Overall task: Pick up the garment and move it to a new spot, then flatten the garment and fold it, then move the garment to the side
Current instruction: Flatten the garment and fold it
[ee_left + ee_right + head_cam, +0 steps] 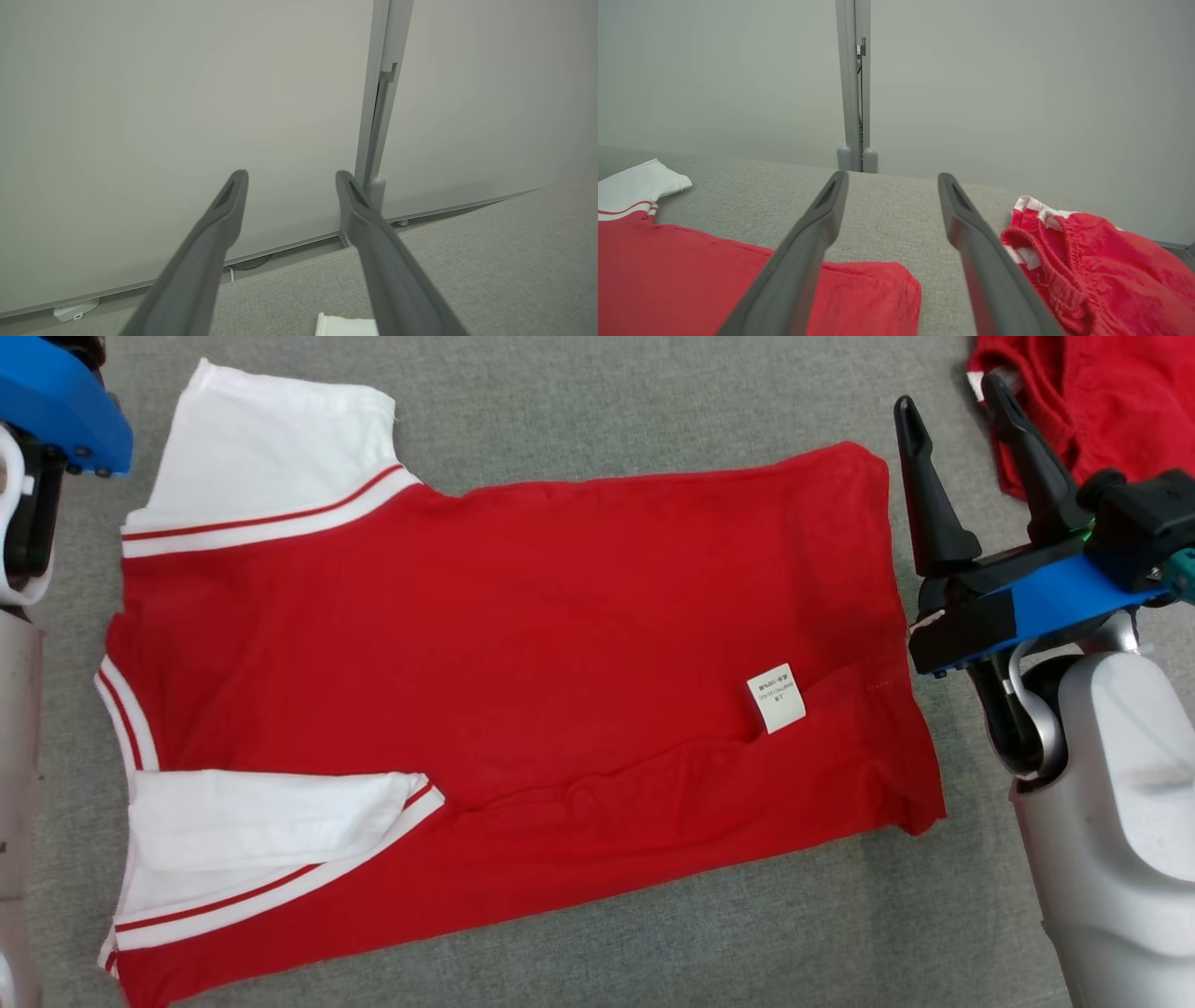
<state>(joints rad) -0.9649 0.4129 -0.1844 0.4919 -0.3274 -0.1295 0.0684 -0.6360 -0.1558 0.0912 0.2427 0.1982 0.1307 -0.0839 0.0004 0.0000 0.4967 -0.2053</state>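
Lying flat on the grey fabric-covered tabletop (579,420), the red T-shirt (523,644) is found across the middle of the head view, collar end toward 9 o'clock and hem toward 3 o'clock. The white sleeve at 7 o'clock (271,817) is folded inward over the body; the white sleeve at 11 o'clock (271,439) is spread outward. A care label (776,698) is exposed near the hem at 4 o'clock, so the T-shirt is judged to be inside out. Flattening is judged largely complete, with folding only begun.

The right claw (950,394) is noted as released, jaws spread with nothing between them, just beside the hem at 3 o'clock. That station is judged suited to taking the hem for a fold toward the collar. The left claw (290,175) is likewise released and empty; it is aimed at the pale partition wall (140,116), with a white sleeve edge seen at 6 o'clock in its wrist view. It is judged to be kept ready near the outspread sleeve.

A second red garment (1102,401) is bunched at 1 o'clock, apart from the T-shirt. Its closeness to the right claw is recorded as a snagging risk.
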